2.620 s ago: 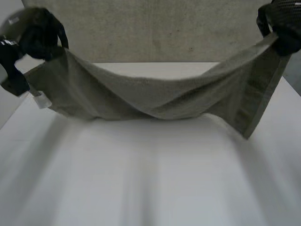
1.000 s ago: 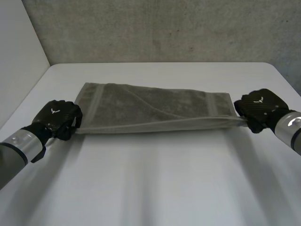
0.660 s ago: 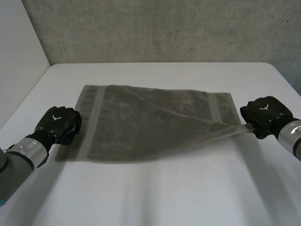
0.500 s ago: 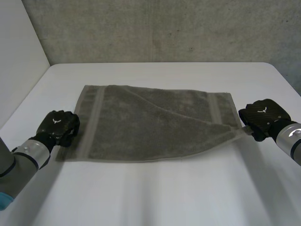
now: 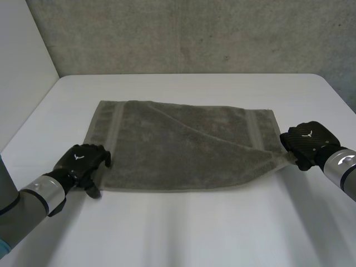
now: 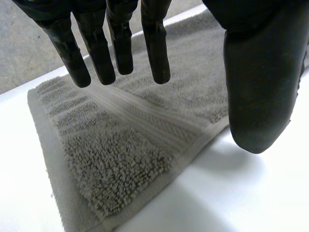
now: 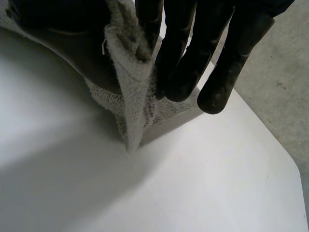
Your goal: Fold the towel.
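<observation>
Between the hands, spread on the table (image 5: 194, 228): the towel (image 5: 183, 142). At its near corner, left hand (image 5: 83, 161), fingers (image 6: 116, 46) straight above the cloth, gripping nothing. At the opposite near corner, right hand (image 5: 305, 143), pinching a raised fold between thumb and fingers.

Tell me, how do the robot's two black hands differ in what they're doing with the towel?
The left hand is open, fingers straight, holding nothing; the right hand is shut, pinching the towel between thumb and fingers. The towel corner by the left hand lies flat on the table; the corner at the right hand is gathered up in its grip. Both hands sit at the towel's near corners.
</observation>
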